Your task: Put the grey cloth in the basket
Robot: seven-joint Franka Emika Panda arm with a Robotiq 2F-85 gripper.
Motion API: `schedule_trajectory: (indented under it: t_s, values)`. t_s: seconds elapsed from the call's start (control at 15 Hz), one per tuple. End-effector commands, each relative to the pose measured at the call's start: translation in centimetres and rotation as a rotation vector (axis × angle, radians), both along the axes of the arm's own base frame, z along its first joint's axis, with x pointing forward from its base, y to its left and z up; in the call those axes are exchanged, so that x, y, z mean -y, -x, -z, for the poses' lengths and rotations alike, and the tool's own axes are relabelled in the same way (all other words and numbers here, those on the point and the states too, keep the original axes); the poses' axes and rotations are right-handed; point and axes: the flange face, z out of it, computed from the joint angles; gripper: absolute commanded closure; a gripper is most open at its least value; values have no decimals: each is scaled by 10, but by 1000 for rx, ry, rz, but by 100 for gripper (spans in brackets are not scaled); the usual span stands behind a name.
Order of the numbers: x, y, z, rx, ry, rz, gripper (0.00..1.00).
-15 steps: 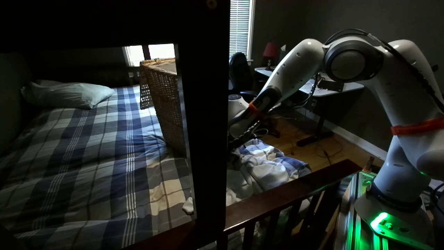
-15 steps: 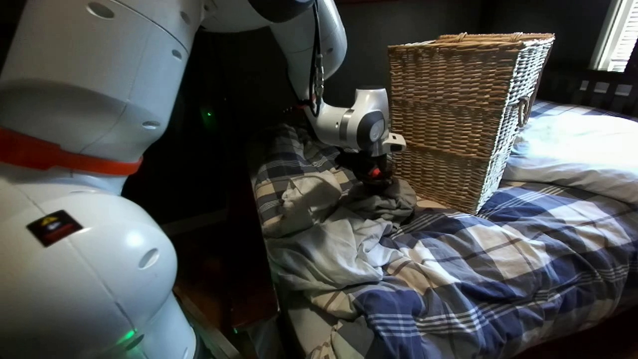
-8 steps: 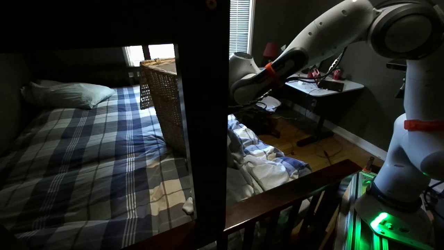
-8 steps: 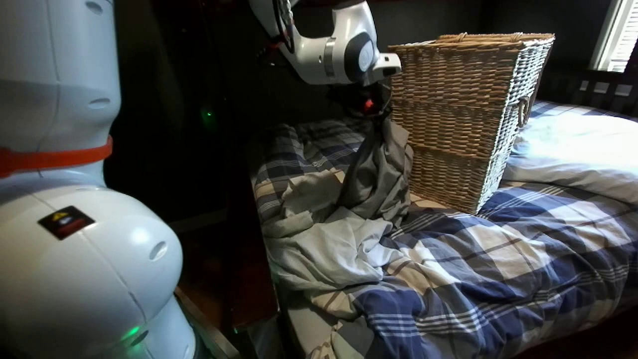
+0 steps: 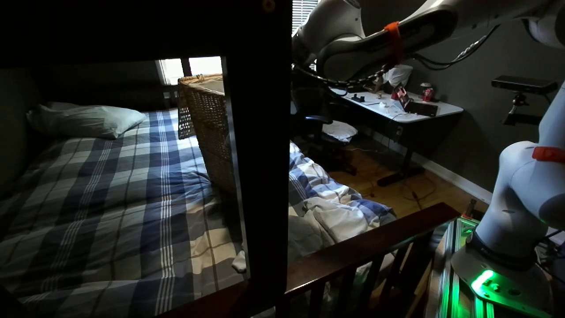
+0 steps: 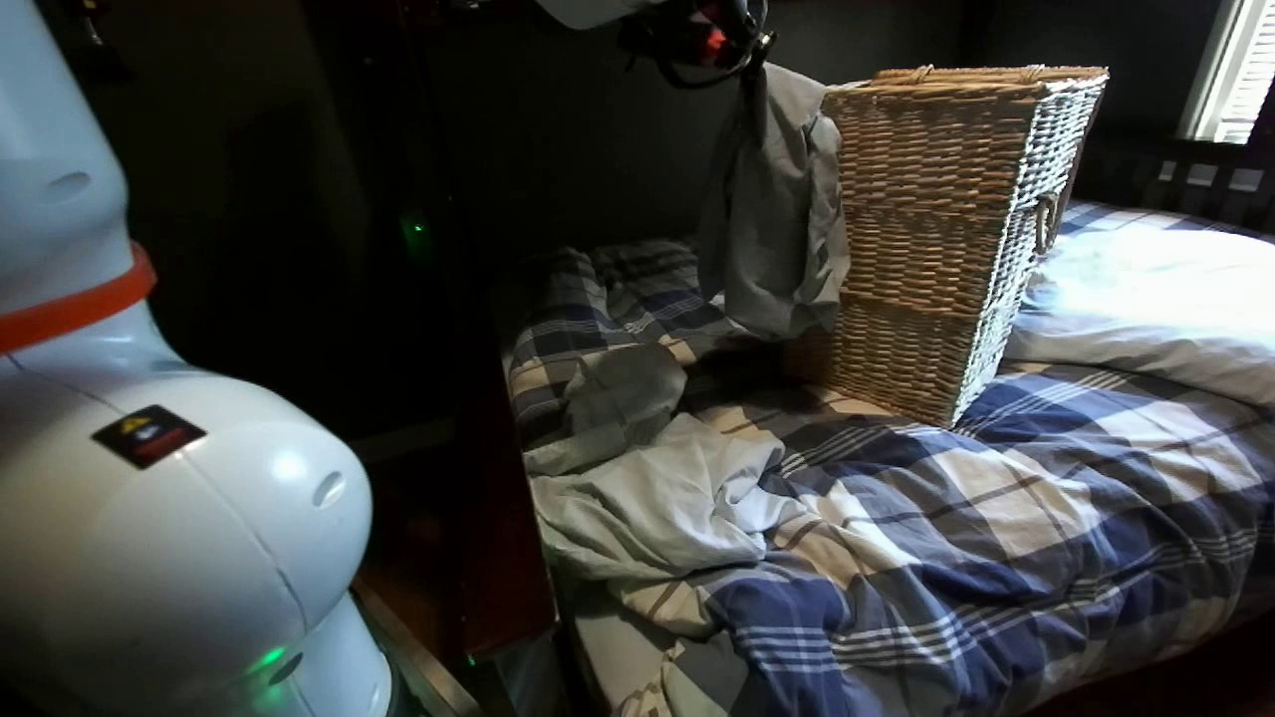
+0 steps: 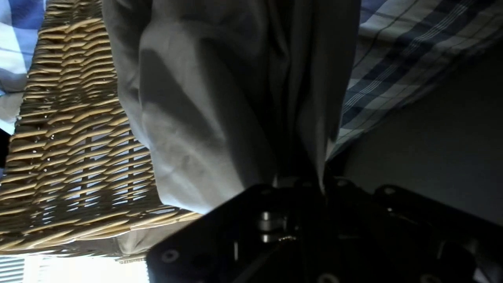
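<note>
The grey cloth (image 6: 782,214) hangs in folds from my gripper (image 6: 759,62) in an exterior view. My gripper is shut on the cloth's top, high above the bed, near the height of the basket rim. The tall woven basket (image 6: 926,239) stands on the bed just beside the cloth, whose edge overlaps its side in that view. The basket also shows in an exterior view (image 5: 212,128), partly behind a bedpost that hides my gripper and the cloth. In the wrist view the cloth (image 7: 204,118) hangs from the jaws (image 7: 320,186), and the basket wall (image 7: 78,129) is at the left.
A dark bedpost (image 5: 262,176) and bed rail (image 5: 375,243) stand between arm and bed. Pale crumpled bedding (image 6: 667,508) lies on the plaid cover (image 6: 996,498). A pillow (image 5: 84,119) lies at the far end. A desk (image 5: 406,112) stands beyond.
My gripper has risen well up from the bed with the grey cloth, which is now lifted off the bedding and hangs beside the basket. The basket has not moved.
</note>
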Motion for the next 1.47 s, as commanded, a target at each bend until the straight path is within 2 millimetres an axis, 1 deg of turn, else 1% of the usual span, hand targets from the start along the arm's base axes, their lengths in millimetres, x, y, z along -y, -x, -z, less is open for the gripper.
schedule_trajectory:
  t_s: [0.0,0.2,0.6,0.73,0.87,1.2,1.33,1.4]
  values:
    - [0,2,1,-2,0,0,98]
    - [0,1,9,-17,3,0,98]
    - [0,1,10,-18,3,0,98]
    - [0,0,-1,-4,5,9,99]
    - [4,-2,-25,36,23,22,99]
    - [13,-8,-100,172,97,53,99]
    - [19,-9,-127,210,124,75,99]
    - [25,-10,-141,225,139,95,99]
